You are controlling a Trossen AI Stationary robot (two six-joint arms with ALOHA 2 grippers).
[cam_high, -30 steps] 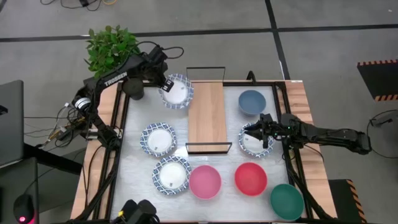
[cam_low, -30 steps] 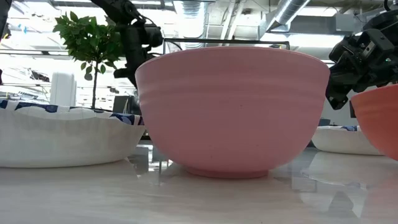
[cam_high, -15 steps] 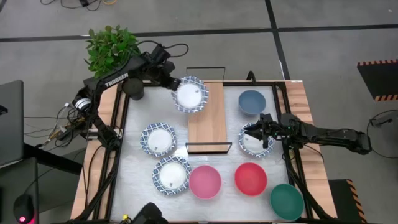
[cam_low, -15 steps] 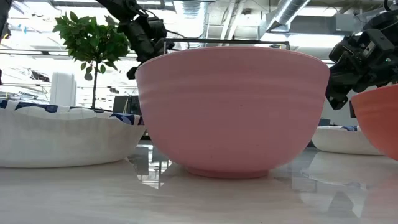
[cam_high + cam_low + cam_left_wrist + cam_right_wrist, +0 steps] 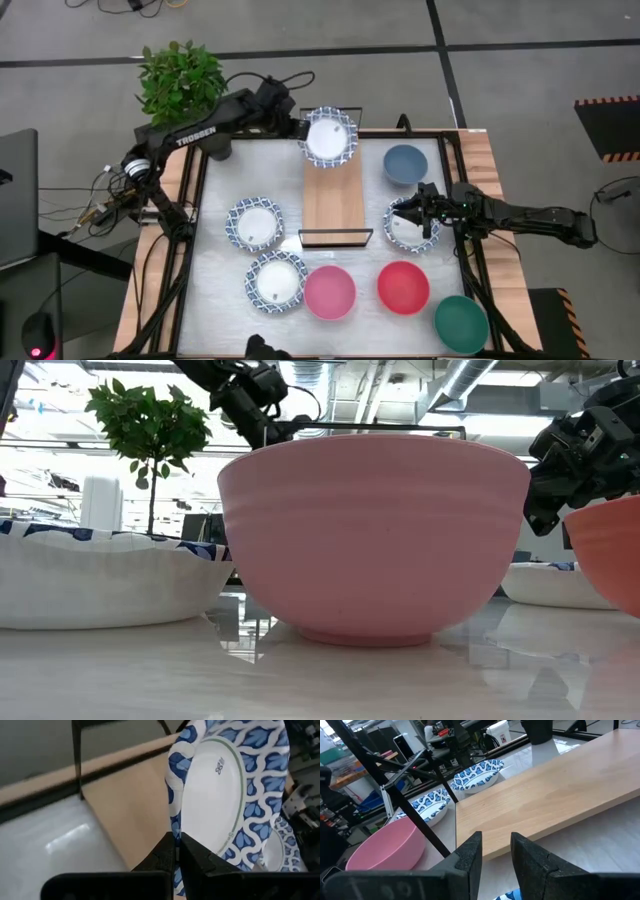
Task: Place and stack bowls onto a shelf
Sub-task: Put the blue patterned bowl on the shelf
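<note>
The patterned bowl [image 5: 330,138], pinched by the left gripper [image 5: 300,128], has reached the shelf [image 5: 334,195]; right gripper [image 5: 428,212] gapes empty.

Potted green plant [image 5: 181,76] beside table [image 5: 225,290]

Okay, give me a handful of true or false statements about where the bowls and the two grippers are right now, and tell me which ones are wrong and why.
1. The left gripper pinches the rim of a blue-patterned bowl over the far end of the shelf. True.
2. The red bowl sits on the shelf. False: it is on the table, between the pink bowl and the dark green bowl.
3. The right gripper is over a patterned bowl right of the shelf. True.
4. The right gripper holds the slate-blue bowl. False: its fingers are open, and that bowl sits apart.
</note>
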